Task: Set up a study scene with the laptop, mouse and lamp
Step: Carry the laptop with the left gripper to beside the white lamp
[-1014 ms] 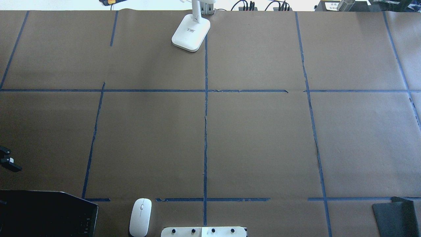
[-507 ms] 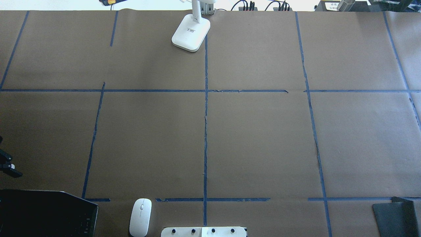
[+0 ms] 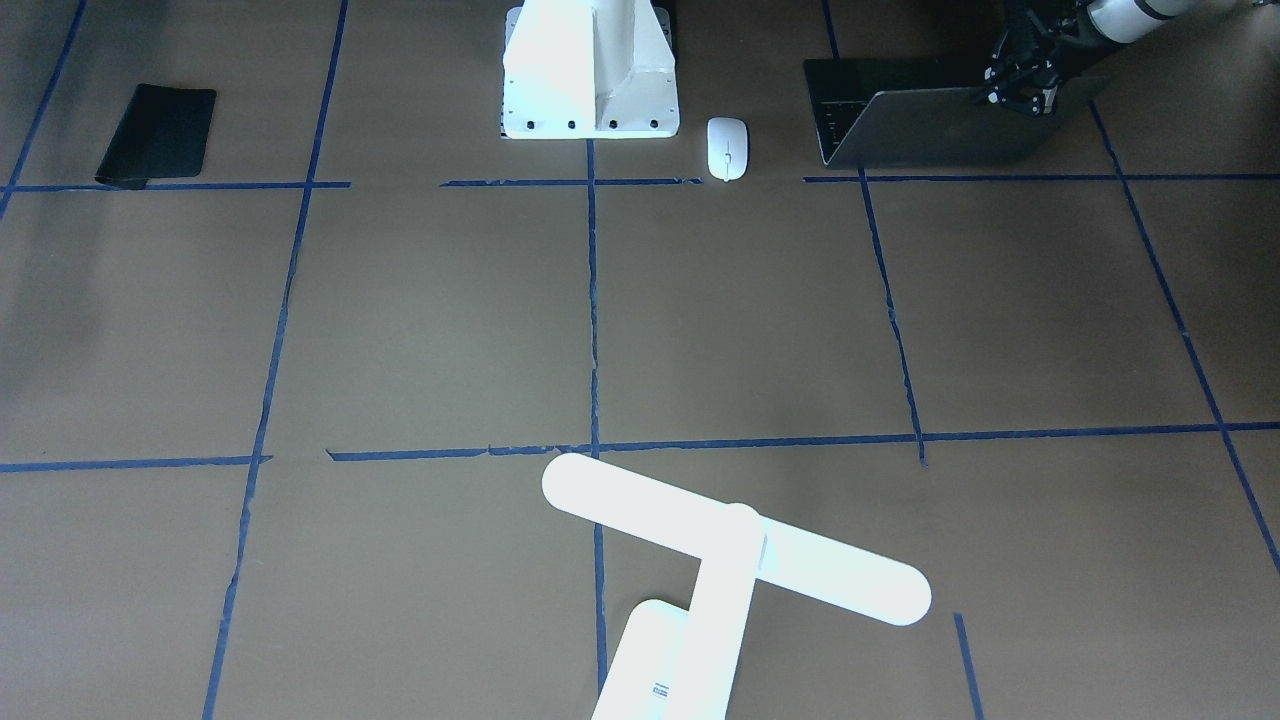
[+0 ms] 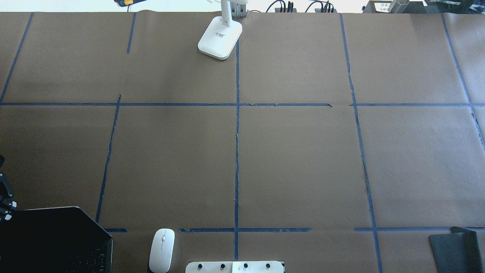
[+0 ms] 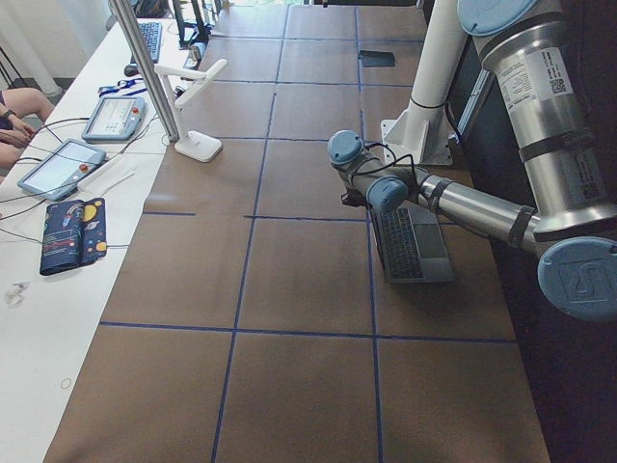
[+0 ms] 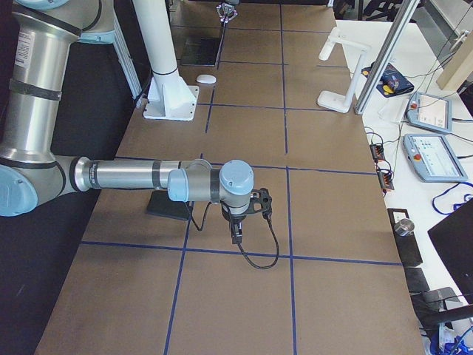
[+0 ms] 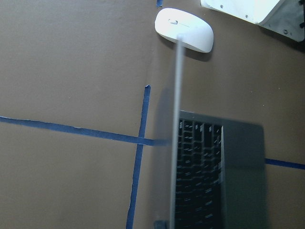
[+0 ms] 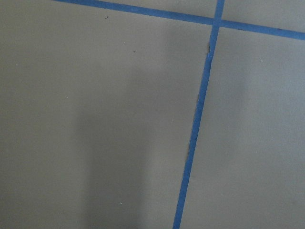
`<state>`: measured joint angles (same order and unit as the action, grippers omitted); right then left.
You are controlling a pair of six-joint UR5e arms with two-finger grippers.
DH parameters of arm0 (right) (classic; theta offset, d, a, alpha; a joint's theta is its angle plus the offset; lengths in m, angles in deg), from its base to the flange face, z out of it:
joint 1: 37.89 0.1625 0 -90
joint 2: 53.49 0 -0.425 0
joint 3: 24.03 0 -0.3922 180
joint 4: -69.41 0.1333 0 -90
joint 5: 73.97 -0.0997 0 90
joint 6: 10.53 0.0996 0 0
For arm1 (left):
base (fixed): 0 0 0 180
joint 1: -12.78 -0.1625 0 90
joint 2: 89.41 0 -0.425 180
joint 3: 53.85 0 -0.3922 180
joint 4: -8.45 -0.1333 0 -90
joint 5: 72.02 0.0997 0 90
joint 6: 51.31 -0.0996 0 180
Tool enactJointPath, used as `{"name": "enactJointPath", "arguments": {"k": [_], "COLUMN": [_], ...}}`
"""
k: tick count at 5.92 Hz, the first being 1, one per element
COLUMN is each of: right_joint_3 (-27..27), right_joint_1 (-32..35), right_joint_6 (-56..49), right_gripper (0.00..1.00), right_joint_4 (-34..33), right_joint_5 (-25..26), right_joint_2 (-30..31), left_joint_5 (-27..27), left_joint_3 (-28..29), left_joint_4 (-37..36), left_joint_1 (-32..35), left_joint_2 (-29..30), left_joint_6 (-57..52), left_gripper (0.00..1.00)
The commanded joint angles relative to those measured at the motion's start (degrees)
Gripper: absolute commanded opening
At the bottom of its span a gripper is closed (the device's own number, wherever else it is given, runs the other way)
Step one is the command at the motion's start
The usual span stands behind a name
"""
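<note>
The left tool (image 3: 1018, 90) clamps the laptop (image 3: 930, 130) by its lid edge, beside the mouse (image 3: 727, 148) near the pedestal (image 3: 590, 70), likely to hinge the screen open; the right tool (image 6: 236, 233) is wide open.

This is a robotics lab: a wide table covered in brown paper (image 4: 303, 159) carries a grid of blue tape lines (image 4: 237, 151). Grey touchscreen teach pendants (image 6: 434, 157) with cables lie on a white side bench (image 5: 29, 338).
</note>
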<state>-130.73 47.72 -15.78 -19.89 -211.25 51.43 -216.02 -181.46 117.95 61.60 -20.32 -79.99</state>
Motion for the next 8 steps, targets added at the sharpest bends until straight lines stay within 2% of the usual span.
{"name": "enactJointPath", "arguments": {"k": [1,2,3,4,5,8], "right_joint_3": [0.0,0.0,0.0,0.0,0.0,0.0], "right_joint_1": [0.0,0.0,0.0,0.0,0.0,-0.09], "right_joint_6": [0.07,0.07,0.07,0.07,0.07,0.07], "right_gripper": [1.0,1.0,1.0,1.0,1.0,1.0], "right_joint_4": [0.0,0.0,0.0,0.0,0.0,0.0], "right_joint_5": [0.0,0.0,0.0,0.0,0.0,0.0], "right_joint_2": [-0.06,-0.06,-0.06,-0.06,-0.06,-0.15], "left_joint_5": [-0.06,0.03,-0.06,0.03,0.03,-0.06], "left_joint_3": [-1.49,-1.33,-1.15,-0.89,2.33,29.08], "left_joint_4": [0.02,-0.33,-5.47,-15.53,-21.98,-22.4], "left_joint_1": [1.27,4.32,7.66,10.39,12.94,15.96], "left_joint_2": [2.7,4.02,8.21,16.08,23.47,49.38], "left_joint_6": [-1.98,-10.35,-16.0,-20.76,-23.24,-22.57], "left_gripper": [0.0,0.0,0.0,0.0,0.0,0.0]}}
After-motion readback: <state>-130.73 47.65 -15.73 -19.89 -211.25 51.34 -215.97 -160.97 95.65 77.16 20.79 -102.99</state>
